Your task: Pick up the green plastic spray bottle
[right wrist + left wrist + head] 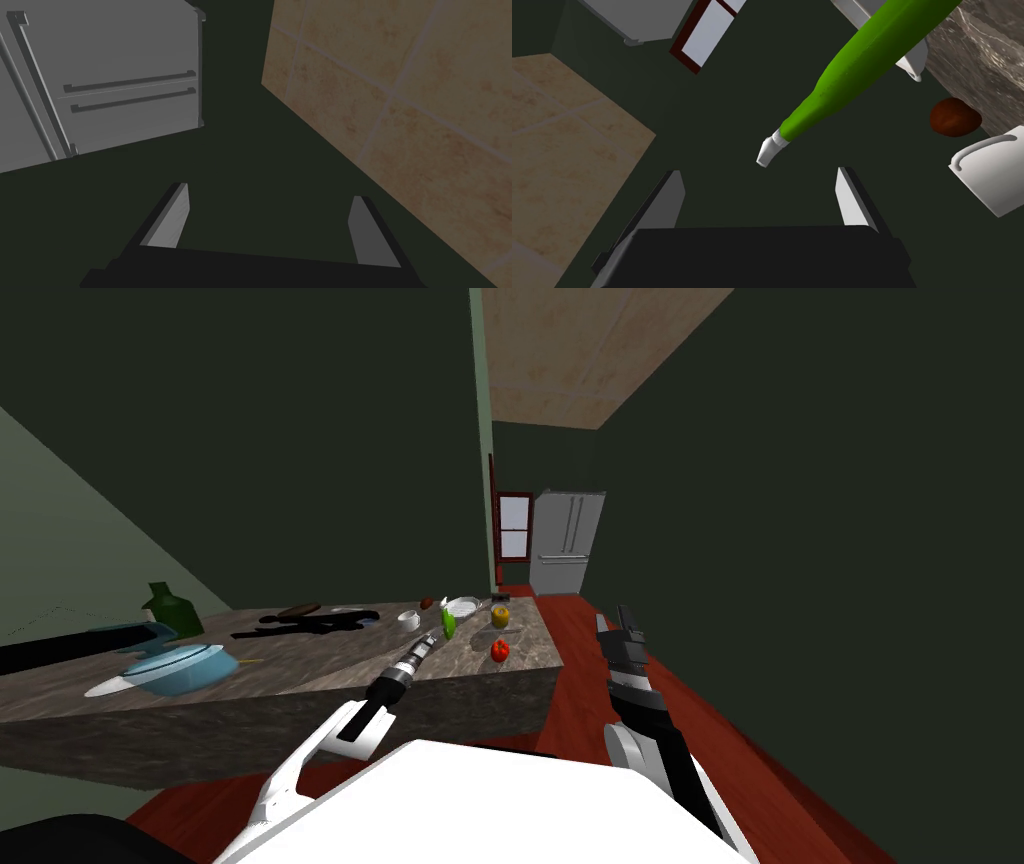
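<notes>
The green spray bottle (449,622) with a white nozzle stands on the marbled stone counter (300,663), towards its far right part. In the left wrist view the spray bottle (857,60) runs long and green, its white nozzle end a little ahead of the open fingers. My left gripper (432,639) reaches over the counter, just short of the bottle, and the left gripper (759,192) holds nothing. My right gripper (612,623) hangs off the counter's right end, over the red floor; the right gripper (267,217) is open and empty.
On the counter near the bottle: a white cup (408,619), a white plate (463,606), a brown round thing (955,117), a yellow pepper (500,616) and a red one (500,651). A blue pan (185,668) and dark green bottle (172,608) stand left. A grey fridge (567,543) is beyond.
</notes>
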{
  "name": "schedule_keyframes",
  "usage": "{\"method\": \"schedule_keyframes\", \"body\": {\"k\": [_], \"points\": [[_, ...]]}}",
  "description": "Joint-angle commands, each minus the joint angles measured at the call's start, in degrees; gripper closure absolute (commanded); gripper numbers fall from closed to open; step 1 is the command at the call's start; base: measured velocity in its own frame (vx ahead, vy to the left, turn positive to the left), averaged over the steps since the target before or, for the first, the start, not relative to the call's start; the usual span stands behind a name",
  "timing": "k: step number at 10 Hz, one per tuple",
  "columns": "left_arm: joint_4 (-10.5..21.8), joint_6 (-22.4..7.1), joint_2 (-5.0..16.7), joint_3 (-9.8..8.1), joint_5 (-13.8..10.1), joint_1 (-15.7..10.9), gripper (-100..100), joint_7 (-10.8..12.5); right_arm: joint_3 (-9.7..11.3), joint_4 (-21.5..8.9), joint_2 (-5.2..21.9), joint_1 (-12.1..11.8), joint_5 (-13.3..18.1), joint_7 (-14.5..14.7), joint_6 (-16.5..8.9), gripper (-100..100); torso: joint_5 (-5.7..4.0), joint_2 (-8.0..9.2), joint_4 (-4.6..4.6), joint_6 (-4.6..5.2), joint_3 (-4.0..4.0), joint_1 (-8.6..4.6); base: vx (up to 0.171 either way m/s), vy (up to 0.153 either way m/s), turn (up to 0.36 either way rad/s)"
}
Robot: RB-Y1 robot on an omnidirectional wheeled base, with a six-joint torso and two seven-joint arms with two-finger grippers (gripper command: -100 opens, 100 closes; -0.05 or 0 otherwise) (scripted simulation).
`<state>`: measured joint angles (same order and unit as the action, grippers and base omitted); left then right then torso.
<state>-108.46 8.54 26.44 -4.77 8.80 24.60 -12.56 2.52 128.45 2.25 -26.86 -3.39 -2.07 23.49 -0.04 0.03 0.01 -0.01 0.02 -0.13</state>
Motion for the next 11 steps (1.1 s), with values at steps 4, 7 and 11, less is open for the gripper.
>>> {"method": "schedule_keyframes", "body": {"k": [4, 7, 11], "points": [[3.98, -4.84, 6.01, -1.31, 2.32, -0.52, -100, -0.98, 0.00, 0.00, 0.00, 0.00, 0.00, 0.00, 0.00, 0, 0.00, -0.01, 0.00, -0.01, 0.00, 0.00, 0.003, -0.048, -0.130], [7.13, -8.10, 10.54, -2.29, 4.01, -0.89, -100, -1.69, 0.00, 0.00, 0.00, 0.00, 0.00, 0.00, 0.00, 0, -0.01, 0.01, 0.00, -0.02, 0.00, -0.05, 0.003, -0.058, -0.133], [11.36, -12.44, 16.64, -3.60, 6.24, -1.39, -100, -2.63, 0.00, 0.00, 0.00, 0.00, 0.00, 0.00, 0.00, 0, -0.02, -0.03, 0.00, -0.02, -0.01, -0.05, 0.012, -0.056, -0.157]]}}
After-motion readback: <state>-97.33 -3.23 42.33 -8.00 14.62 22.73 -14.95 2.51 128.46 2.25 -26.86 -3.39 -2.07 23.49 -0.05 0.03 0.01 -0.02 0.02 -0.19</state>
